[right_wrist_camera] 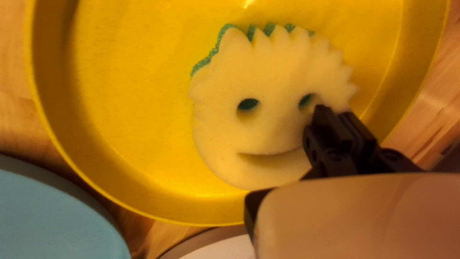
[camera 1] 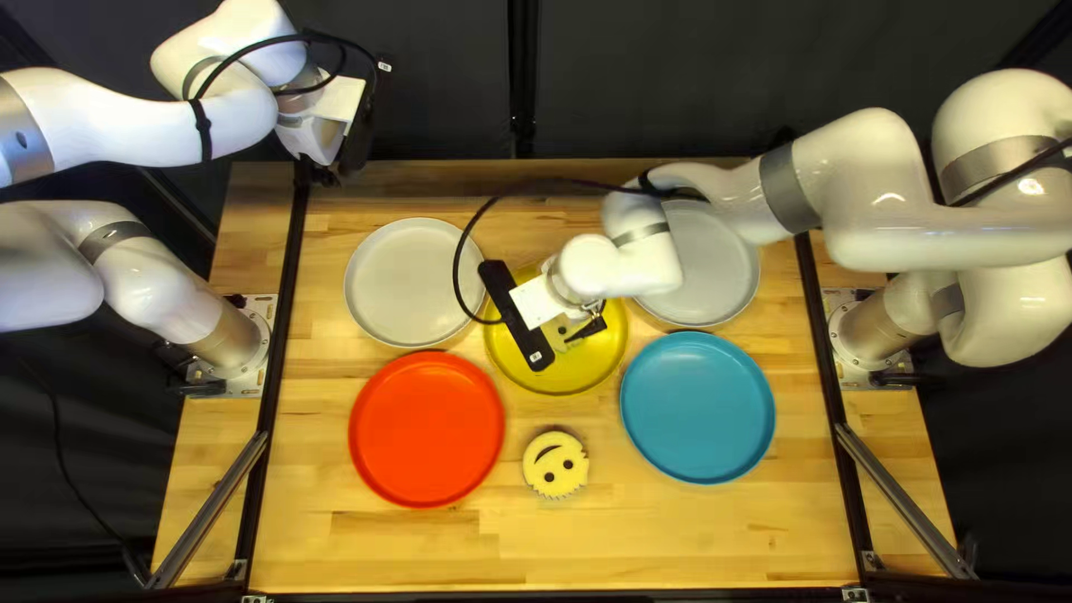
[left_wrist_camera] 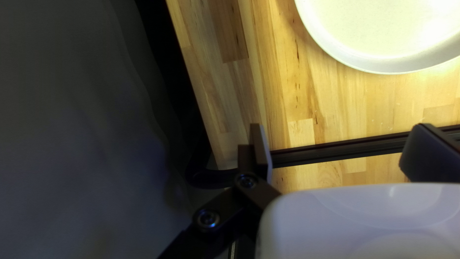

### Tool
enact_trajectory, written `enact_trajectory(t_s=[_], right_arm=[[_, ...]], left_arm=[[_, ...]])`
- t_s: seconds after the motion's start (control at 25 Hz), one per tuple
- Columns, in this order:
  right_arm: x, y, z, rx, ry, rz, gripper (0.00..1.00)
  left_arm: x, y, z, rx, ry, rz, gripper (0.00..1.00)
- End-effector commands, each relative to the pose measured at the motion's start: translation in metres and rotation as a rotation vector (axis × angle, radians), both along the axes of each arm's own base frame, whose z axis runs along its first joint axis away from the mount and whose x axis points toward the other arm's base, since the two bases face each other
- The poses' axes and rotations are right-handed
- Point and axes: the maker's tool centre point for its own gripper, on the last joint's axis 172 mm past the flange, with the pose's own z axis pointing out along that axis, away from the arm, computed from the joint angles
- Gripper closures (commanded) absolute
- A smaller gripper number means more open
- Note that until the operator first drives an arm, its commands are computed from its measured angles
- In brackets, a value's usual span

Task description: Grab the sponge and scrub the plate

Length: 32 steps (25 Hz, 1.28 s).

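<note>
Sponge [right_wrist_camera: 268, 127] lies inside yellow plate's [right_wrist_camera: 129, 110] rim, room beside it.

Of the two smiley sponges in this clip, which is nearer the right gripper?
The sponge in the yellow plate: the right gripper is right above it. The other sponge lies directly on the table.
</note>
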Motion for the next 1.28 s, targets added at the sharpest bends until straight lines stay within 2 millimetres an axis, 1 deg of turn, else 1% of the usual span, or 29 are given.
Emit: enact_trajectory(t_s=[0.04,0.12,0.16,0.24,0.32,0.44,0.52,0.6,0.68,0.76,0.88,0.96,1.0,1.2,1.28], right_arm=[[0.001,-0.016,0.0,0.013,0.008,-0.019,1.0],[0.0,-0.018,-0.001,0.018,0.012,-0.03,1.0],[-0.001,-0.017,-0.001,0.018,0.012,-0.032,1.0],[-0.002,-0.005,0.001,0.016,0.01,-0.031,1.0],[-0.003,0.013,0.003,0.008,0.007,-0.022,1.0],[-0.004,0.033,0.005,-0.005,0.003,-0.007,1.0],[-0.004,0.052,0.007,-0.019,0.0,0.01,1.0],[-0.003,0.062,0.008,-0.029,-0.002,0.023,1.0],[-0.001,0.064,0.008,-0.035,-0.003,0.031,1.0],[0.001,0.058,0.007,-0.035,-0.001,0.03,1.0],[0.005,0.035,0.004,-0.006,0.004,0.0,1.0],[0.007,0.025,0.003,0.012,0.006,-0.02,1.0],[0.008,0.017,0.002,0.026,0.008,-0.039,1.0],[0.011,-0.005,0.003,0.086,0.01,-0.114,1.0],[0.011,-0.011,0.005,0.109,0.008,-0.146,1.0]], left_arm=[[0.0,0.0,0.0,0.0,0.0,0.0,0.0],[0.0,0.0,0.0,0.0,0.0,0.0,0.0],[0.0,0.0,0.0,0.0,0.0,0.0,0.0],[0.0,0.0,0.0,0.0,0.0,0.0,0.0],[0.0,0.0,0.0,0.0,0.0,0.0,0.0],[0.0,0.0,0.0,0.0,0.0,0.0,0.0],[0.0,0.0,0.0,0.0,0.0,0.0,0.0],[0.0,0.0,0.0,0.0,0.0,0.0,0.0],[0.0,0.0,0.0,0.0,0.0,0.0,0.0],[0.0,0.0,0.0,0.0,0.0,0.0,0.0],[0.0,0.0,0.0,0.0,0.0,0.0,0.0],[0.0,0.0,0.0,0.0,0.0,0.0,0.0],[0.0,0.0,0.0,0.0,0.0,0.0,0.0],[0.0,0.0,0.0,0.0,0.0,0.0,0.0],[0.0,0.0,0.0,0.0,0.0,0.0,0.0]])
